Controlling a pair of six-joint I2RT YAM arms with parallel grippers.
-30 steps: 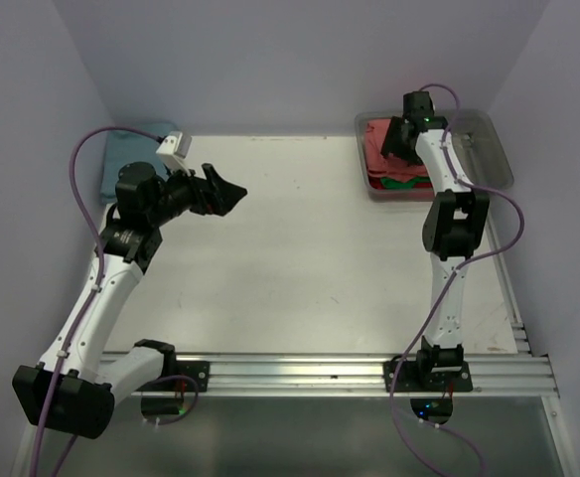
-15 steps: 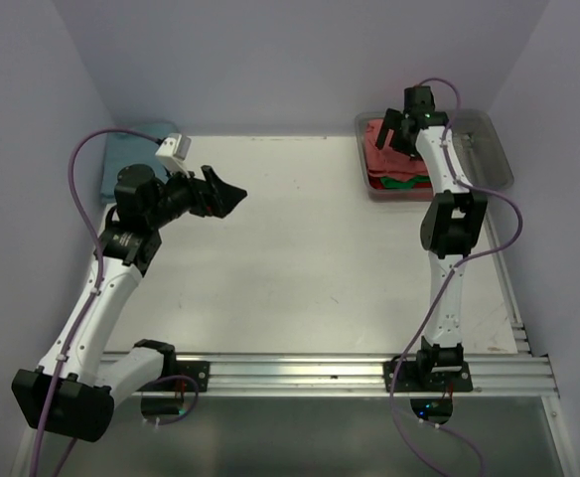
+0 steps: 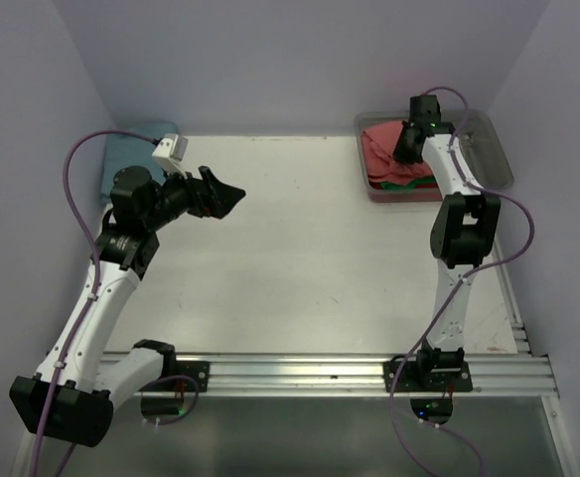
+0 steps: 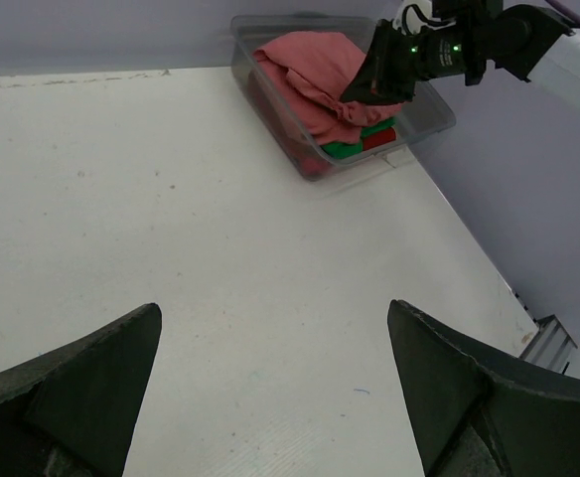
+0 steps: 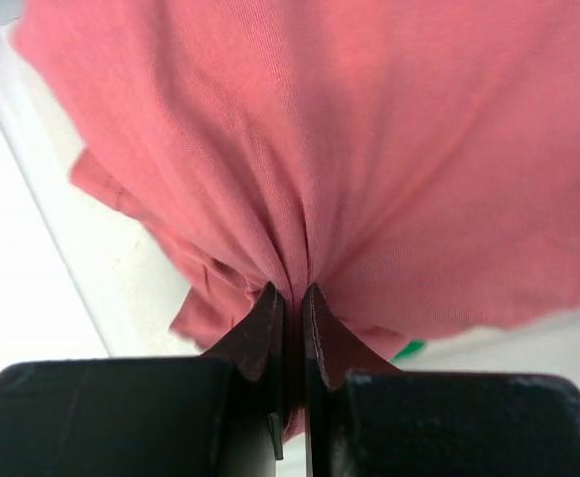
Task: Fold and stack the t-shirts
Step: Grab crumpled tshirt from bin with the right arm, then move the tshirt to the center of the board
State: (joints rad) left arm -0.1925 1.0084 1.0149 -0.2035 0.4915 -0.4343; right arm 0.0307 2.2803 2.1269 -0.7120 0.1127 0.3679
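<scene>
Left hand spread wide and holding nothing, well left of the bin; right hand clamped on the salmon-red shirt inside the bin.
The salmon-red shirt is heaped over the green shirt in the bin, a bunched fold right at the right hand's tips. I judge the lift falls to that arm.
</scene>
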